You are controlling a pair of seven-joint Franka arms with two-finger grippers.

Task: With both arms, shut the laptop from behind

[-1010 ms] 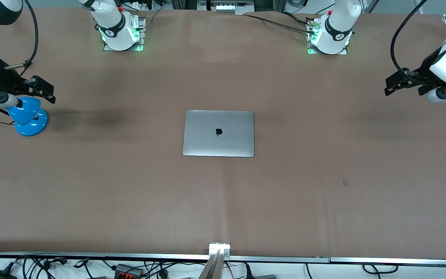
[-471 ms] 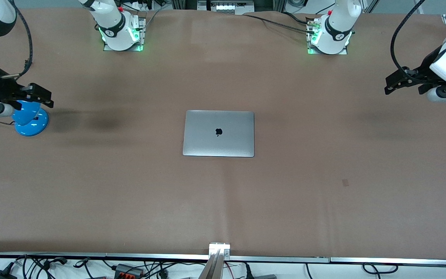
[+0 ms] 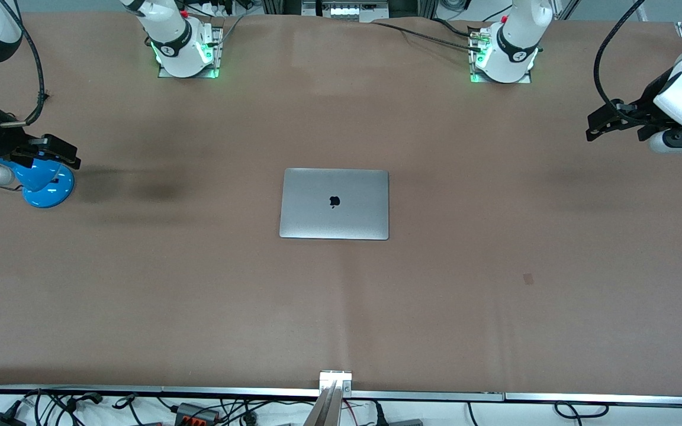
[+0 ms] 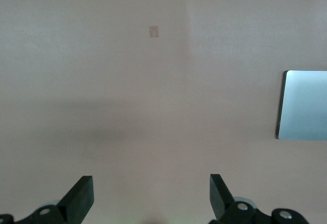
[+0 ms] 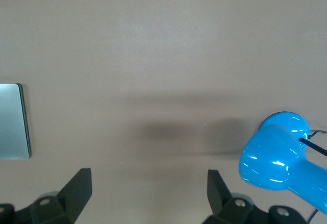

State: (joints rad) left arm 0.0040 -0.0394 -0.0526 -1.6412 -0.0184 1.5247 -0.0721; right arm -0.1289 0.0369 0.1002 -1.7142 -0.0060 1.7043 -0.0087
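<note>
The silver-grey laptop lies shut and flat at the middle of the brown table, its black apple logo up. Its edge shows in the left wrist view and in the right wrist view. My left gripper is open and empty, raised over the table at the left arm's end, well apart from the laptop. It shows open over bare table in its wrist view. My right gripper is open and empty, raised over the right arm's end, above a blue lamp. It shows open in its wrist view.
A blue desk lamp stands near the table's edge at the right arm's end, also in the right wrist view. The two arm bases stand along the table's edge farthest from the front camera. A small mark lies on the table.
My right gripper has stayed at the right arm's end of the table, over the blue lamp. My left gripper has stayed where it was. The laptop has not moved.
</note>
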